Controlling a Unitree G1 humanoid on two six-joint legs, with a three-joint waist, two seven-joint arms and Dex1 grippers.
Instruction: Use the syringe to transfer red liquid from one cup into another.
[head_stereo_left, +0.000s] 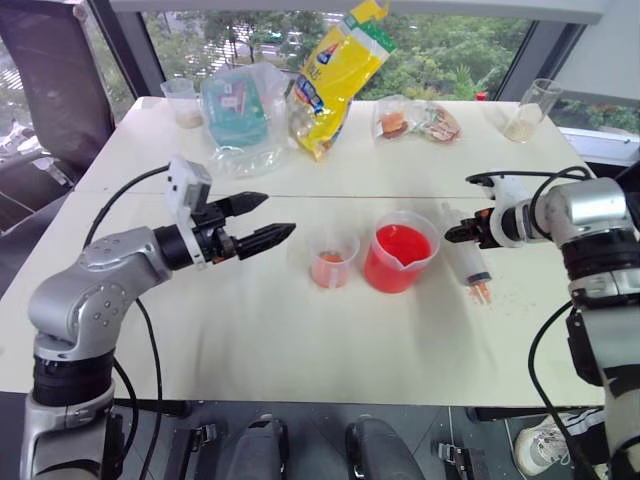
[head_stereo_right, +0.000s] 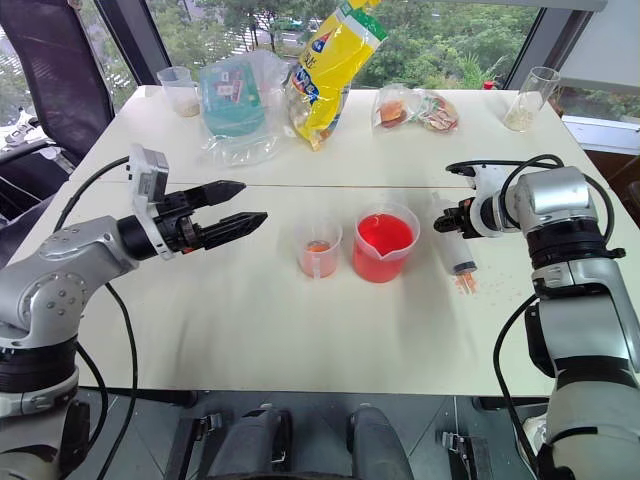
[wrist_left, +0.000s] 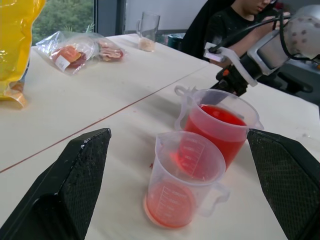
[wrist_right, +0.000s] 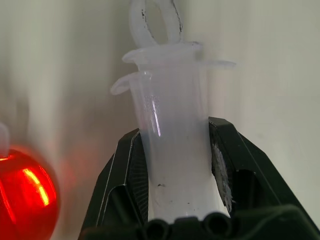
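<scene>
Clear plastic syringe sits between the right gripper's fingers, which hold its barrel, toward the table's right edge. Its long axis runs tilted, reddish nozzle down near the tabletop, just right of the spouted beaker. The smaller cup lies beyond, nearer the wide-open left gripper.

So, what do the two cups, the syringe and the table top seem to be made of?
The spouted beaker and the smaller cup look like clear, slightly frosted plastic: thin walls, moulded scale marks and handles. The syringe seems the same milky translucent plastic, with a reddish-orange tip. The table top looks like matt, pale laminate or painted board; which one I cannot tell.
</scene>
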